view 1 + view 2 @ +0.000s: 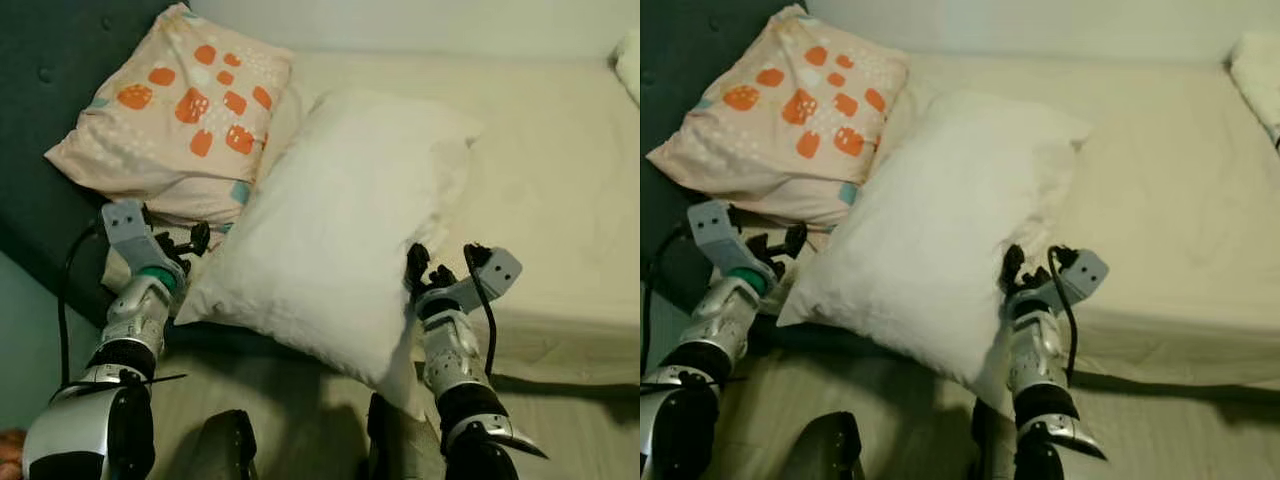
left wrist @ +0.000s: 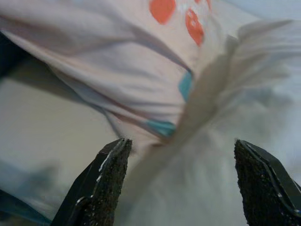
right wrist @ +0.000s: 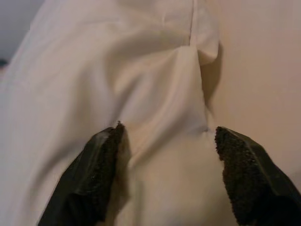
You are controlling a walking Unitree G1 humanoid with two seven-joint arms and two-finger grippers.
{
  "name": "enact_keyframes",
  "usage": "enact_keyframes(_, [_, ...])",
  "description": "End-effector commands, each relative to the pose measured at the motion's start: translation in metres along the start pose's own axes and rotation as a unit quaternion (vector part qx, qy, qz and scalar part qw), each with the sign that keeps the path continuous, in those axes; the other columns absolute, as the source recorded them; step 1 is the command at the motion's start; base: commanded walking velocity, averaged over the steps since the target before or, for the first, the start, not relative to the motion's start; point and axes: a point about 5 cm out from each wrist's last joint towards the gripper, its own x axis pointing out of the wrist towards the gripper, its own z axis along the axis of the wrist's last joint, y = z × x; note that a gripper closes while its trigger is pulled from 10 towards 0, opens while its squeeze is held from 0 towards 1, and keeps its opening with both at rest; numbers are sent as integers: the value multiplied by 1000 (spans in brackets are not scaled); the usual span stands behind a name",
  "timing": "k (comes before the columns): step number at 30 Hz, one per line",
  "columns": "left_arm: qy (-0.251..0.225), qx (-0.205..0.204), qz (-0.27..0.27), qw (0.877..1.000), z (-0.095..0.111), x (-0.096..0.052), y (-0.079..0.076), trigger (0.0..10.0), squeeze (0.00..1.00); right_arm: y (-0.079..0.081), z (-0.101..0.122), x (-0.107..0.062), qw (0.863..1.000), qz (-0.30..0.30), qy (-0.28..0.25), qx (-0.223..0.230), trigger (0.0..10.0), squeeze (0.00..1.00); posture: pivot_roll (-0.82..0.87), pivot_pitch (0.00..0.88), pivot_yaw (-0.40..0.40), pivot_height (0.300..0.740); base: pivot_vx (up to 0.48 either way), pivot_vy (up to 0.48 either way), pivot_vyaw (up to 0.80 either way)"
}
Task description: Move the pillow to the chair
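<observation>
Left pincer (image 1: 190,243): lower left of frame, fingers spread wide at the pillow's (image 1: 345,215) left edge, gripping nothing. Right pincer (image 1: 418,268): lower centre-right, fingers apart, pressed into the pillow's right edge. Pillow: white, centre frame, tilted on the bed (image 1: 560,170). Patterned pillow (image 1: 180,110): upper left, against the headboard (image 1: 40,90).

Both eye views look forward and steeply down from the head onto a bed (image 1: 560,190); the right eye sits slightly to the side, so the white pillow (image 1: 340,230) shifts toward 9 o'clock in it; they share nearly the whole scene. The left wrist view looks along its fingers (image 2: 101,186), very near the patterned pillow (image 2: 117,70); the right wrist view presses close on white fabric.
</observation>
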Motion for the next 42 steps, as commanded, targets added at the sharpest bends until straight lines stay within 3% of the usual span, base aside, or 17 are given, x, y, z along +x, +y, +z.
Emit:
enact_keyframes(1, [21, -17, -9, 1000, -10, -3, 2, 10000, 1000, 3, -4, -1, 1000, 5, 7, 30, 10000, 1000, -49, 95, 120, 572, 0, 0, 0])
enact_keyframes(6, [24, -12, -8, 1000, -12, -4, 2, 10000, 1000, 6, -4, -1, 998, 15, 7, 58, 10000, 1000, -41, 114, 120, 572, 0, 0, 0])
enact_keyframes(9, [25, -17, 18, 999, -12, -7, 11, 10000, 1000, 12, -5, -1, 997, 26, 8, 76, 10000, 1000, -38, 130, 128, 572, 0, 0, 0])
enact_keyframes(11, [30, -22, 14, 999, -13, -8, 13, 10000, 1000, 14, -5, -1, 996, 30, 8, 87, 10000, 1000, -37, 147, 135, 572, 0, 0, 0])
enact_keyframes(14, [63, -7, -45, 997, -23, -11, 8, 10000, 1000, 21, -7, -4, 993, 48, 13, 111, 10000, 1000, -31, 164, 133, 572, 0, 0, 0])
enact_keyframes(21, [73, 4, -39, 997, -26, -14, 13, 10000, 1000, 30, -10, -6, 990, 69, 21, 119, 10000, 1000, -22, 188, 146, 572, 0, 0, 0])
enact_keyframes(22, [61, -14, 20, 998, -21, -18, 30, 10000, 1000, 32, -13, -9, 990, 73, 25, 119, 10000, 1000, -27, 206, 160, 572, 0, 0, 0])
enact_keyframes(23, [61, -14, 20, 998, -21, -18, 30, 10000, 1000, 32, -13, -9, 990, 73, 25, 119, 10000, 1000, -27, 206, 160, 572, 0, 0, 0])
enact_keyframes(26, [47, -67, 63, 995, -16, -22, 45, 10000, 1000, 33, -16, -14, 990, 79, 32, 114, 10000, 1000, -30, 226, 159, 572, 0, 0, 0])
enact_keyframes(32, [25, -104, 92, 990, -9, -24, 54, 10000, 1000, 31, -18, -20, 989, 81, 43, 114, 10000, 1000, -21, 247, 147, 572, 0, 0, 0])
enact_keyframes(42, [12, -130, 109, 985, -5, -27, 63, 10000, 1000, 35, -21, -25, 989, 94, 55, 101, 10000, 1000, -48, 292, 164, 572, 0, 0, 0])
